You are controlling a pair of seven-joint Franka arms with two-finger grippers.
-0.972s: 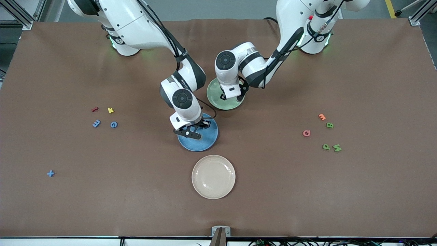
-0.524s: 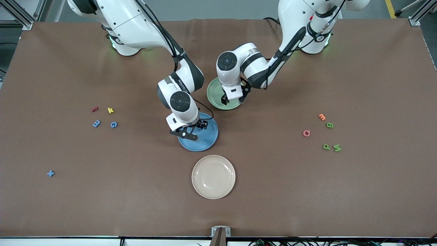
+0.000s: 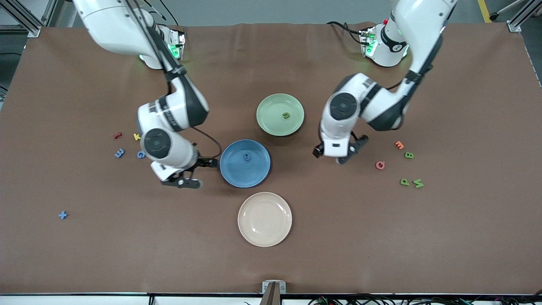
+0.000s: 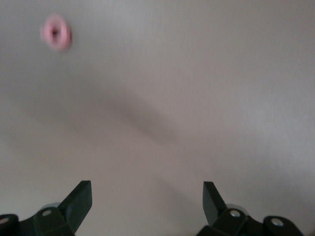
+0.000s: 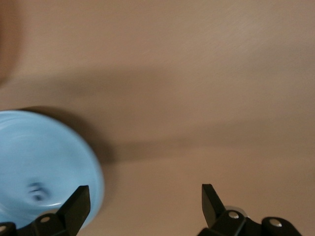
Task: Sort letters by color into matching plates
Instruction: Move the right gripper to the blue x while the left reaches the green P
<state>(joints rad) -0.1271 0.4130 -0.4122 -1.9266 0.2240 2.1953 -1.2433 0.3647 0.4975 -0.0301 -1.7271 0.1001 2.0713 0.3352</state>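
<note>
Spreading across the brown tabletop [image 3: 84, 254], the scene now shows both arms swung away from the plates they were over a second ago. The blue plate [image 3: 237, 173] holds one small blue letter [image 3: 246, 156] near its middle, and the green plate [image 3: 271, 123], farther from the front camera, holds one green letter [image 3: 286, 115]; both pieces were hidden under the hands before and now lie free. The cream plate [image 3: 264, 219] sits nearest the front camera, bare.

The right gripper [image 3: 181, 180] hangs beside the blue plate toward the right arm's end, fingers spread and empty. The left gripper [image 3: 334, 156] is over bare tabletop between the green plate and the scattered letters at the left arm's end, fingers likewise spread and empty.

So one drop of each color looks done. Three blue pieces remain out: a 3 [image 3: 120, 153], a G [image 3: 141, 154] and a plus [image 3: 62, 215]. Three green ones remain too: B [image 3: 408, 155], P [image 3: 405, 182] and V [image 3: 418, 183].
</note>
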